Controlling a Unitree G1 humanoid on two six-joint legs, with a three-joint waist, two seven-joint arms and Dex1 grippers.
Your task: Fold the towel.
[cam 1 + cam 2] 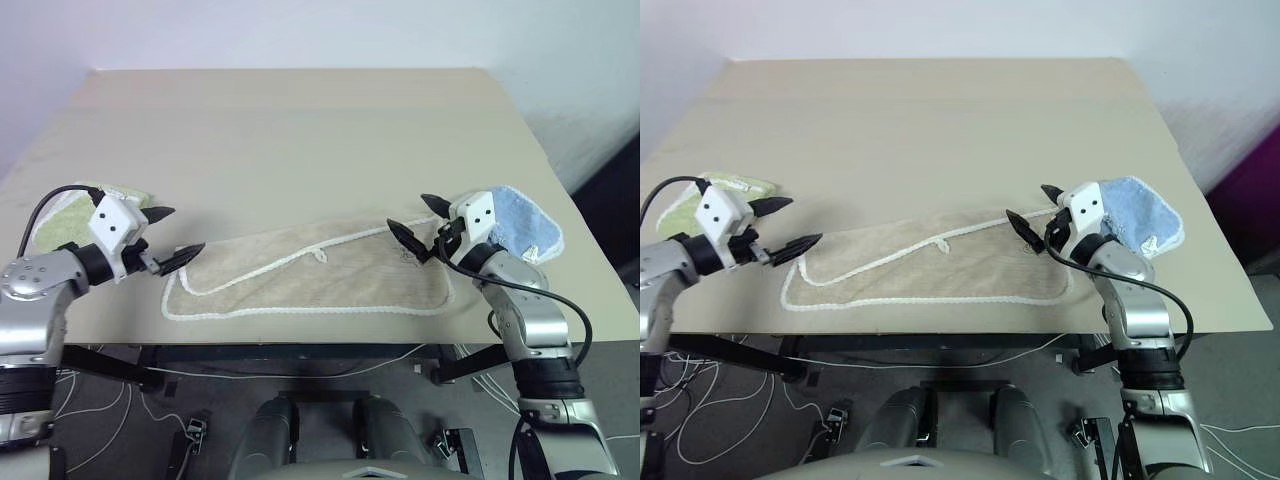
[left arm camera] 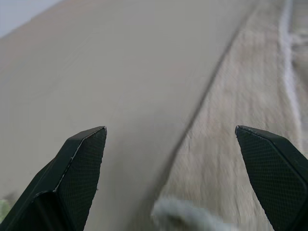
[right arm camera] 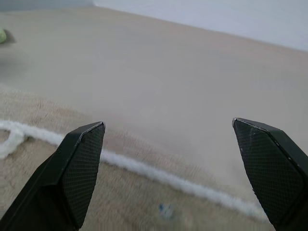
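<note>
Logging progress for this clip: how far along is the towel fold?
Done: the towel lies folded once lengthwise on the table, its white hem crossing the top layer. In hand: nothing; the left gripper and right gripper are open, one at each end. Left: at least one crosswise fold, probably.

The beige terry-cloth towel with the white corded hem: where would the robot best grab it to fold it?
Probably at its two short ends. The beige terry-cloth towel lies flat and lengthwise along the table's near edge, already folded once. The open left end effector and right end effector each hover at an end, so pinching the hem from the sides suits.
</note>
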